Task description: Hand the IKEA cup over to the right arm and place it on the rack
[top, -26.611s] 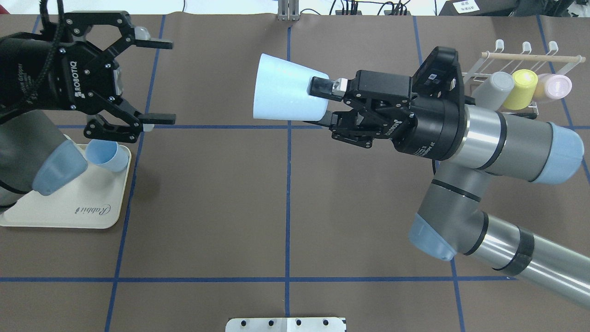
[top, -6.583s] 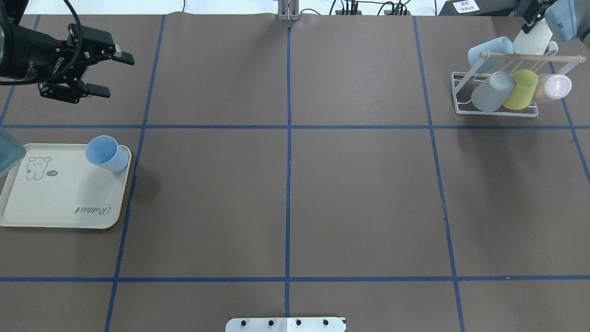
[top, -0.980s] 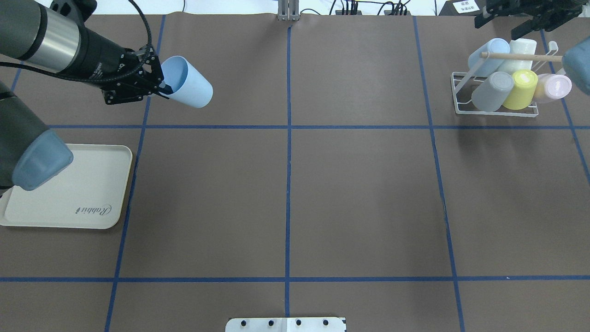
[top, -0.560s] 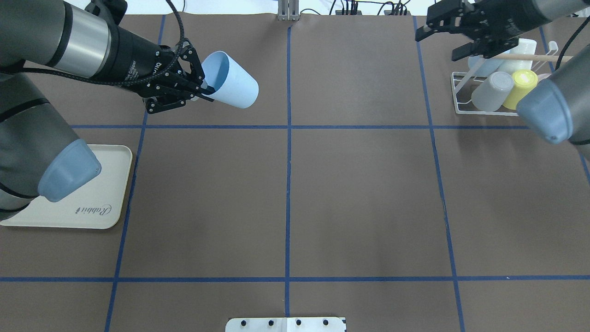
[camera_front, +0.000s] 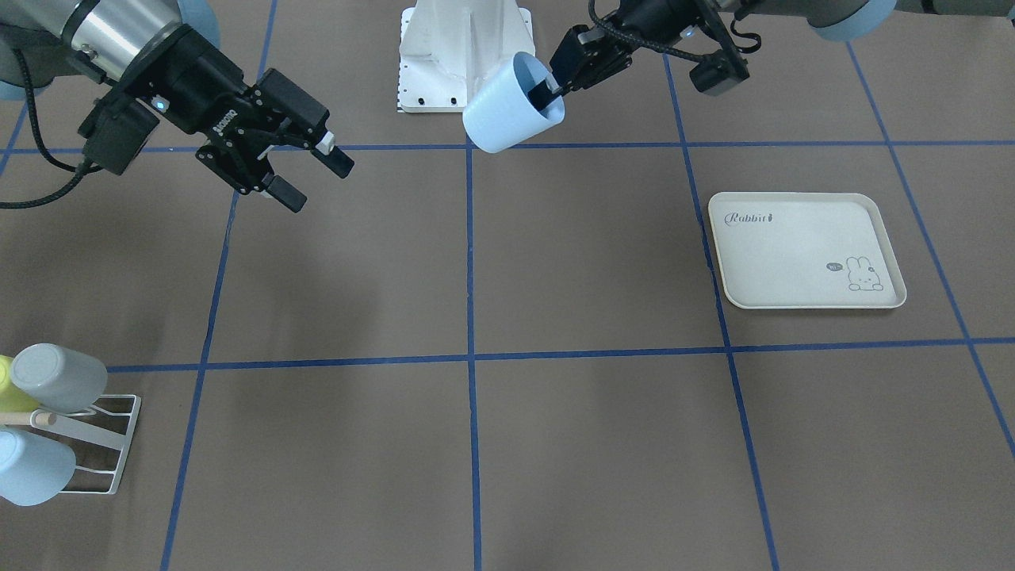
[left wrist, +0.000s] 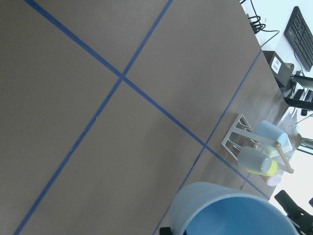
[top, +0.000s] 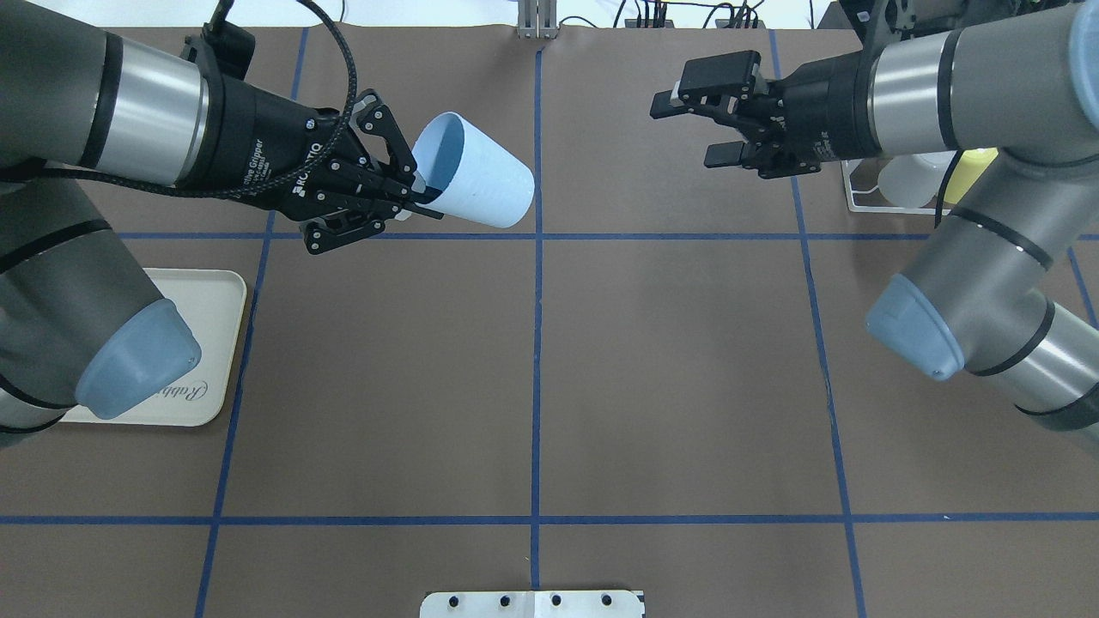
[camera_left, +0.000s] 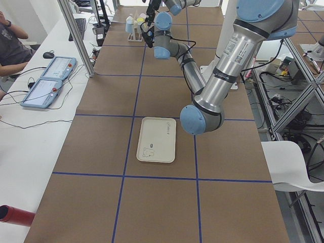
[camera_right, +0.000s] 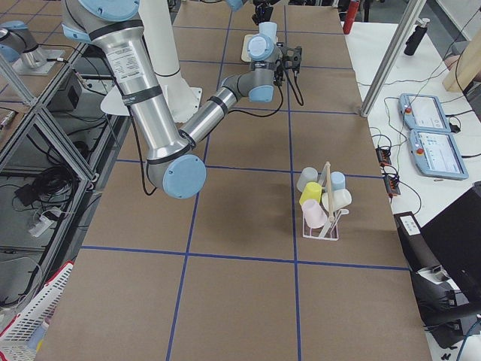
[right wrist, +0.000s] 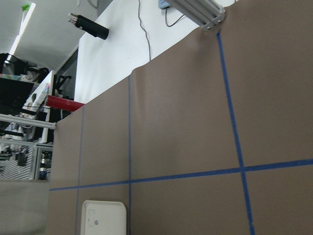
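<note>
Over table point(top: 670, 369), cup point(top: 481, 184) sideways, base rightward

The brown table point(camera_front: 555, 262), gridded with blue tape, carries a cream tray point(camera_front: 793, 254) and the rack point(camera_front: 127, 444).

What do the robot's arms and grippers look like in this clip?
The left arm and right arm are grey tubes with silver wrist bands and light-blue joint caps. The left gripper and right gripper are black, two-fingered, lettered ROBOTIQ; a black braided cable loops along the left wrist.
</note>
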`<state>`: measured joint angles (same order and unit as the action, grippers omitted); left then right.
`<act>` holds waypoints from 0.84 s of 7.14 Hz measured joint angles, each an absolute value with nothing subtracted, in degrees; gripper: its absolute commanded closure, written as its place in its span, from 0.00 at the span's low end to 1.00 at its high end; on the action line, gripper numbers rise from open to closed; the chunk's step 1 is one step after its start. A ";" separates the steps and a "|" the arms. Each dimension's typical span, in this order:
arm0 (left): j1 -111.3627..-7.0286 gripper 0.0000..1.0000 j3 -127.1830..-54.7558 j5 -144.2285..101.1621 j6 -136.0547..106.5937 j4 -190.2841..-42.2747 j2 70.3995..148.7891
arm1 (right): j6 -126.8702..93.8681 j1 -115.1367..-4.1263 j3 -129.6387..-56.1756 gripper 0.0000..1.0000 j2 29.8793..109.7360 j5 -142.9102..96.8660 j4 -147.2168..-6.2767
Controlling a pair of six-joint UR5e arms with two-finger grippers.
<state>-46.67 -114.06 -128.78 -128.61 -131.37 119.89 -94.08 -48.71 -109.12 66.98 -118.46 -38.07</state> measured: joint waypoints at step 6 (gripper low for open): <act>-43.89 1.00 -110.98 -128.67 -157.33 -153.88 118.93 | -106.24 -45.49 -107.52 0.02 67.89 -116.73 -6.15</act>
<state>-43.89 -110.98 -128.67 -157.33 -153.88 118.93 -106.24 -45.49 -107.52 67.89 -116.73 -6.15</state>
